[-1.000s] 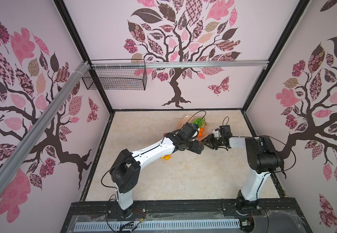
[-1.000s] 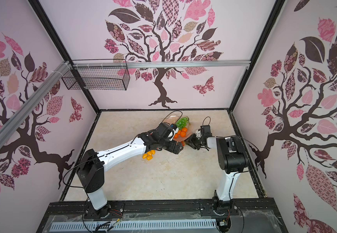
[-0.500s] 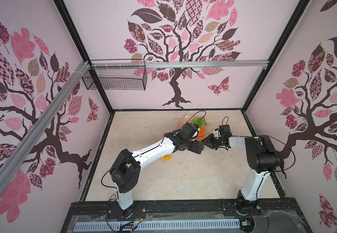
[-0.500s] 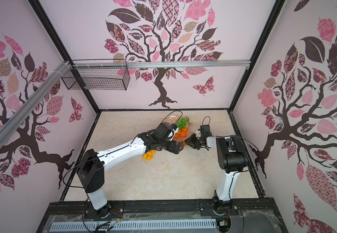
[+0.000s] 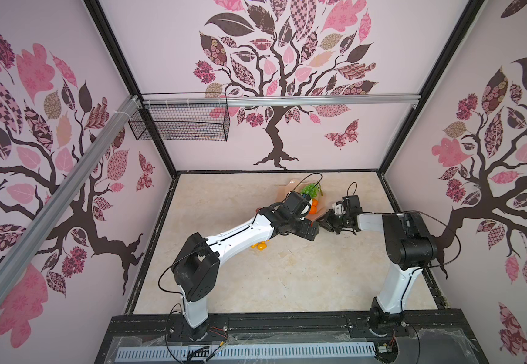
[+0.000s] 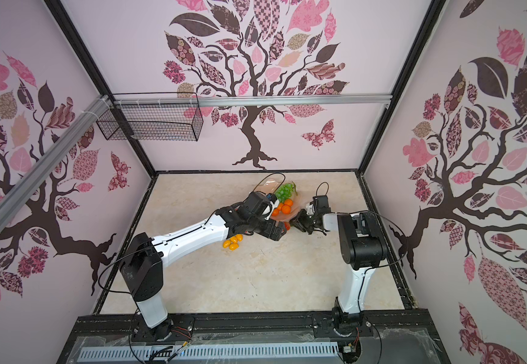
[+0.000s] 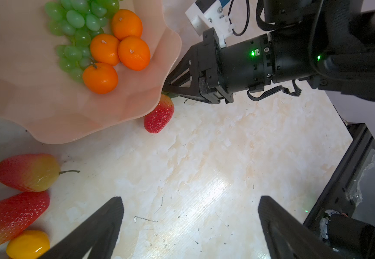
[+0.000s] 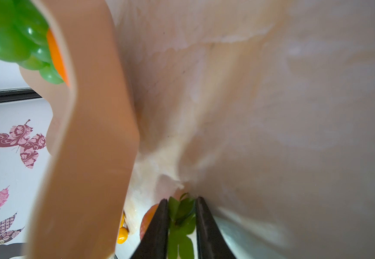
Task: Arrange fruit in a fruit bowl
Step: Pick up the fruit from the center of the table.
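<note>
The right tool [image 8: 179, 201] has its two black fingers close together. The green leafy cap of a strawberry [image 7: 159, 116] fills the narrow gap between them (its red body hardly shows from that wrist, but the left wrist view shows it plainly). The strawberry lies on the counter [image 7: 204, 168] against the outside of the fruit bowl [image 7: 47, 107]. It sits partly under the overhang of the wavy rim, with its cap end pointing along the rim, toward the right tool's tips.

The left tool [image 7: 189, 201] stands wide apart with nothing between its fingers. It hangs over bare counter just off the bowl's rim, on the same side of the bowl as the strawberry. In both top views the two tools come nearly tip to tip beside the bowl, on the side that faces the arm bases.

Inside the bowl lies a green grape bunch [image 7: 76, 29], with four tangerines [image 7: 104, 49] resting against it, nearer the rim where the right tool works. Outside the bowl, near its rim, a red-and-yellow fruit [image 7: 28, 172] with a thin stem lies on the counter, and just beyond it lies a second strawberry [image 7: 11, 218]. Farther from the bowl, a small cluster of yellow-orange tomatoes [image 6: 233, 242] lies beside the left arm's white forearm.
</note>
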Motion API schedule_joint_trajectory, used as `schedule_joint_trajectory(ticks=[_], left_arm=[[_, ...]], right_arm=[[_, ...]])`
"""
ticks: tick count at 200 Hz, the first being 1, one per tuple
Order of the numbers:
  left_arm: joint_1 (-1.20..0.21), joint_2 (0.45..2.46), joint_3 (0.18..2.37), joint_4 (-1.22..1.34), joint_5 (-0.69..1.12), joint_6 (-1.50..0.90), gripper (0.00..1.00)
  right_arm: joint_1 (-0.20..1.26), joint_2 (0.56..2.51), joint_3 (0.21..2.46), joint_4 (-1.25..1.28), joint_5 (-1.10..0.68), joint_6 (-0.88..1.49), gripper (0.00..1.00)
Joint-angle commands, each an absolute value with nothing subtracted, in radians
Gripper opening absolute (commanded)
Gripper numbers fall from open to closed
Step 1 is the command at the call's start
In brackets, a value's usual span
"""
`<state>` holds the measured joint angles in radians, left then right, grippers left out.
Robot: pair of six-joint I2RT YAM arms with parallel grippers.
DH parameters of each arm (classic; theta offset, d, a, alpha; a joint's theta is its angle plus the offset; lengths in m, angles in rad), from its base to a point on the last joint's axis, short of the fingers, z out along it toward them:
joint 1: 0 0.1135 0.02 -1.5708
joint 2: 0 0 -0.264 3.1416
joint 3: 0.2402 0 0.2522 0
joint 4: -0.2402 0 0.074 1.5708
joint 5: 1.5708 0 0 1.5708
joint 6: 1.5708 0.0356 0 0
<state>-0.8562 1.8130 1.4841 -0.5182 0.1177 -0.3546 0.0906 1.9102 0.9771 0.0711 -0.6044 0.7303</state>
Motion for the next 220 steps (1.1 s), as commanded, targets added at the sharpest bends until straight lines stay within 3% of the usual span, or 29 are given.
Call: schedule_joint_trajectory(ticks=[1, 138, 220], left_arm=[[-0.856, 1.809, 1.503, -0.515, 0.124, -0.348, 0.98], [-0.855, 1.791, 1.488, -0.513, 0.102, -0.351, 0.98], [-0.852, 1.766, 1.476, -0.509, 0.064, -0.356, 0.98]], right_arm=[[0.097, 1.957, 0.996, 0.064, -0.597, 0.733, 0.23], [0.098, 1.931, 0.997, 0.077, -0.599, 0.746, 0.05], [0.098, 1.811, 0.959, 0.054, -0.546, 0.72, 0.0]])
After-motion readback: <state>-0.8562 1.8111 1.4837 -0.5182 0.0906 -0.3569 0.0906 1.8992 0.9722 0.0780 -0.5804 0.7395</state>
